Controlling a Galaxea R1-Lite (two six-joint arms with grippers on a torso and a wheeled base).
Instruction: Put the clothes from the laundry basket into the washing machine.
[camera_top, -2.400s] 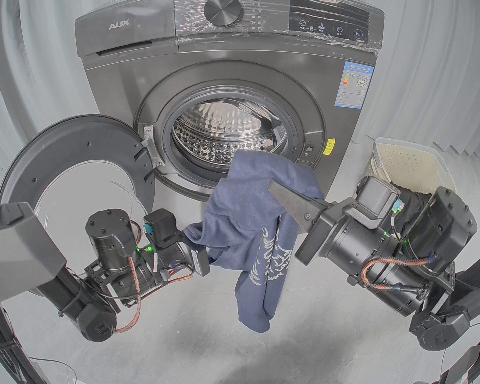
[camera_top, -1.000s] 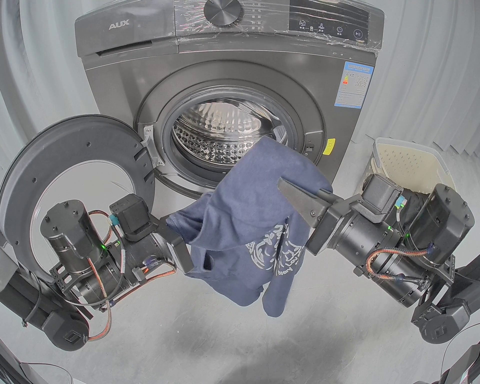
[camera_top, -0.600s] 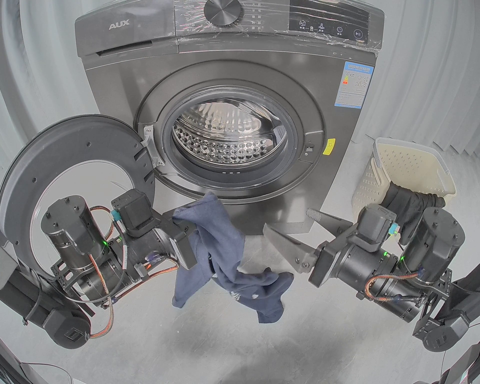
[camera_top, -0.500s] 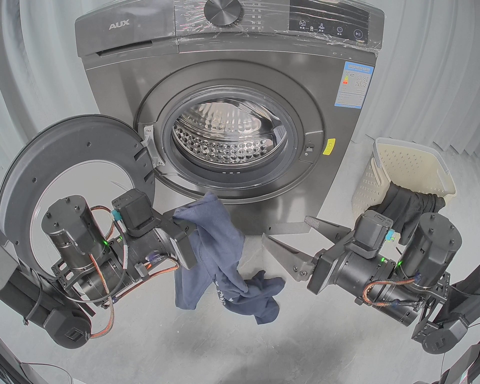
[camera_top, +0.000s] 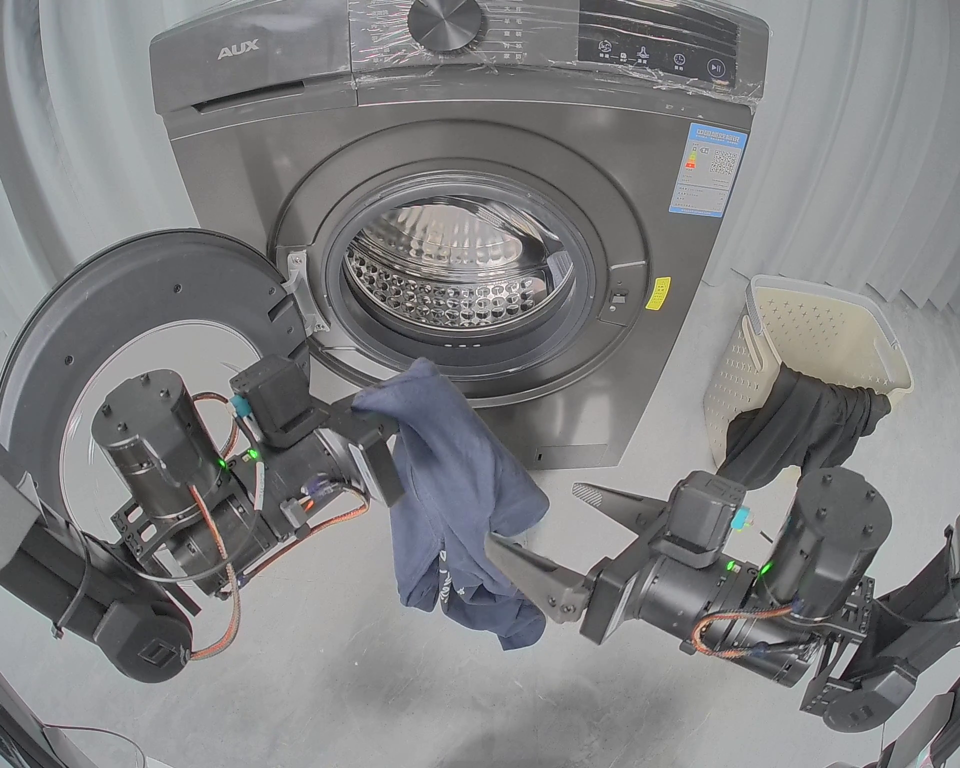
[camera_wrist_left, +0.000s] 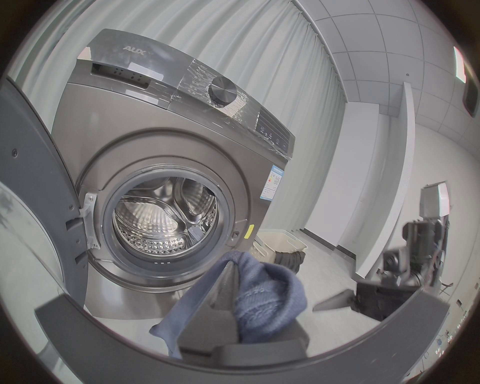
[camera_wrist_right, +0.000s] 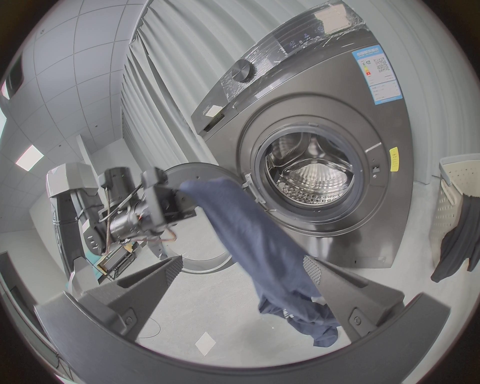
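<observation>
Your left gripper (camera_top: 372, 428) clamps blue garment (camera_top: 452, 490), which hangs just below drum (camera_top: 455, 265) opening, not in. Right gripper (camera_top: 568, 538) spread wide, empty. Drum looks empty, though its floor is hidden. Dark garment (camera_top: 800, 425) left on laundry basket (camera_top: 850, 312).

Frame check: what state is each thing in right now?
washing machine door: open.
drum: no clothes visible inside.
left end effector: shut on the blue garment.
blue garment: hanging from the left end effector, outside the drum.
right end effector: open, beside the blue garment's lower part.
laundry basket: upright.
dark garment: draped over the laundry basket's rim.
</observation>
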